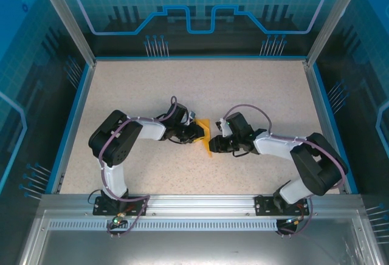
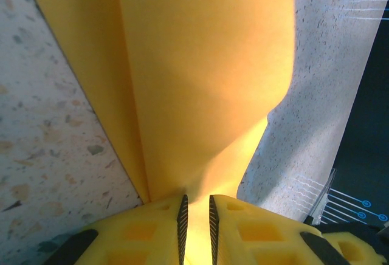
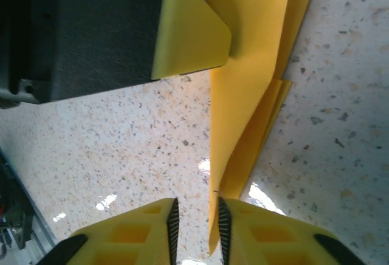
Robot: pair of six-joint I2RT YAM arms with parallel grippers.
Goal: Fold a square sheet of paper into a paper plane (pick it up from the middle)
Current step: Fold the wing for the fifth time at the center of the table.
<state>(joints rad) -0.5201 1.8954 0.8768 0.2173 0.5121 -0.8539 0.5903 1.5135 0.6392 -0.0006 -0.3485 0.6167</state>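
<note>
The orange-yellow sheet of paper [image 1: 206,137] is folded into long creased layers and stands on edge at the table's middle, between my two grippers. My left gripper [image 1: 199,132] comes in from the left and is part open at the paper [image 2: 200,64], which runs up out of its pads [image 2: 182,216]. My right gripper [image 1: 214,145] comes in from the right with its jaws a little apart. In the right wrist view the paper's lower edge [image 3: 249,76] rests against the right-hand pad [image 3: 223,222], with a gap to the other pad. One yellow finger of the left gripper [image 3: 188,34] presses the paper farther along.
The speckled beige table [image 1: 152,89] has a blue raised rim [image 1: 68,125] and transparent blue walls around it. An aluminium rail [image 1: 194,207] carrying both arm bases runs along the near edge.
</note>
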